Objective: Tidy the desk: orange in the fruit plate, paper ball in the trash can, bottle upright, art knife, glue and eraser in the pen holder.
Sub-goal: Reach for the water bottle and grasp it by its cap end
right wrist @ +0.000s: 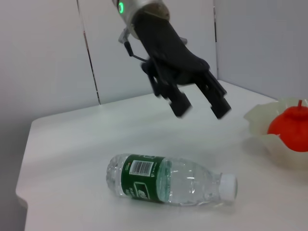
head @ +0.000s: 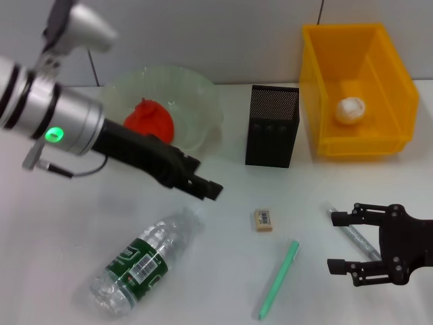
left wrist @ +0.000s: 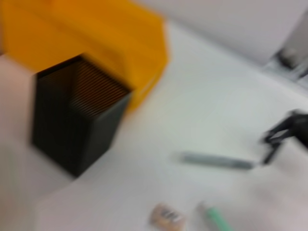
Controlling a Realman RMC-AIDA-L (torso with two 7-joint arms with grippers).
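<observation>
The pen holder (left wrist: 77, 115) stands upright on the white desk (left wrist: 202, 110), with the trash can (left wrist: 96, 38) just behind it, perhaps touching. Near the lower edge lie the eraser (left wrist: 167, 217) and a green pen (left wrist: 214, 219). A grey pen-like tool (left wrist: 216, 160) lies farther off, close to the right gripper (left wrist: 284, 137).

Bright, even overhead lighting; soft, faint shadows under clear plastic bottle (head: 139, 261) and black mesh pen holder (head: 272, 126). Head view sharp, mild glare on white desk (head: 67, 223). Left wrist view heavily motion-blurred throughout. Right wrist view crisp, slight blur on left gripper (right wrist: 201, 102) fingertips.
</observation>
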